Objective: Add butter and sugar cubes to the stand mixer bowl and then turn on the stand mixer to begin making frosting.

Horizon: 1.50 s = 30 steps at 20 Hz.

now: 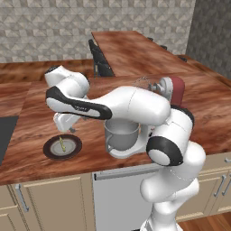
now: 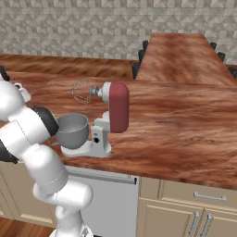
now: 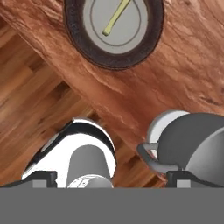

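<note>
The butter (image 1: pixel 62 145) (image 3: pixel 116 17), a slim pale yellow stick, lies on a dark round plate (image 1: pixel 74 151) (image 3: pixel 74 30) near the counter's front edge. My gripper (image 1: pixel 67 130) (image 3: pixel 111 178) hangs a little above the plate, open, its tips wide apart with nothing between them. To the right of the plate stands the stand mixer (image 1: pixel 175 89) (image 2: pixel 118 107), its dark red head tilted up and its wire whisk (image 2: pixel 83 91) raised. The grey stand mixer bowl (image 1: pixel 122 134) (image 2: pixel 72 129) (image 3: pixel 197 140) sits on the mixer's pale base. The sugar cubes are out of view.
A dark cooktop (image 1: pixel 5 135) lies at the counter's left edge. A dishwasher front (image 1: pixel 118 194) and cabinet doors run below the counter. Dark stools (image 1: pixel 101 58) stand at the far peninsula. My arm's forearm crosses above the bowl.
</note>
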{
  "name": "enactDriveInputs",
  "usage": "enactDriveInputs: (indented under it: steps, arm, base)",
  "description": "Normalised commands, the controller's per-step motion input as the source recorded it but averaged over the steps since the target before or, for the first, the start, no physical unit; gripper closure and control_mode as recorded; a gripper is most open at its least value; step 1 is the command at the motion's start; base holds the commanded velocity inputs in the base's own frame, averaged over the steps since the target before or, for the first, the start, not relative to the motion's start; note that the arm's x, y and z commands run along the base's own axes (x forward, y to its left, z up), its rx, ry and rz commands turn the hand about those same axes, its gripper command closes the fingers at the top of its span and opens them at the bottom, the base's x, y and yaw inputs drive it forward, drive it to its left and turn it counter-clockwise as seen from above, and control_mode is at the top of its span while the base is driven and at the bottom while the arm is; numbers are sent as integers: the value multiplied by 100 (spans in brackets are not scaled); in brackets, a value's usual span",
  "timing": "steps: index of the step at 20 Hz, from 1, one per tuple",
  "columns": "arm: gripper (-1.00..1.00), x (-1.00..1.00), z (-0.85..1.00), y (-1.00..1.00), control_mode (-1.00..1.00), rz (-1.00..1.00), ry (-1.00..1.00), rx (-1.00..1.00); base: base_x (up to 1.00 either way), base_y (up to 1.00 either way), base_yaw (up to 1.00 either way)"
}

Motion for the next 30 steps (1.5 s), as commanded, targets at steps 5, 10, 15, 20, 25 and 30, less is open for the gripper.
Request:
enactDriveInputs:
  steps: [5, 10, 15, 20, 25, 30]
  arm:
    - [-100, 9, -58, 12, -100, -35, -7, 6]
    - [-100, 15, -58, 2, -100, -30, -11, 17]
    - [-100, 19, -36, 16, -100, -28, -16, 17]
    - [-100, 34, -46, 3, -100, -22, -22, 12]
    - [-100, 37, -41, 8, -100, -19, -11, 12]
    - [-100, 32, -20, 30, -100, -18, 0, 4]
  base:
    - [0, 0, 0]
    - [0, 0, 0]
    - [0, 0, 0]
    - [0, 0, 0]
    - [0, 0, 0]
    - [0, 0, 0]
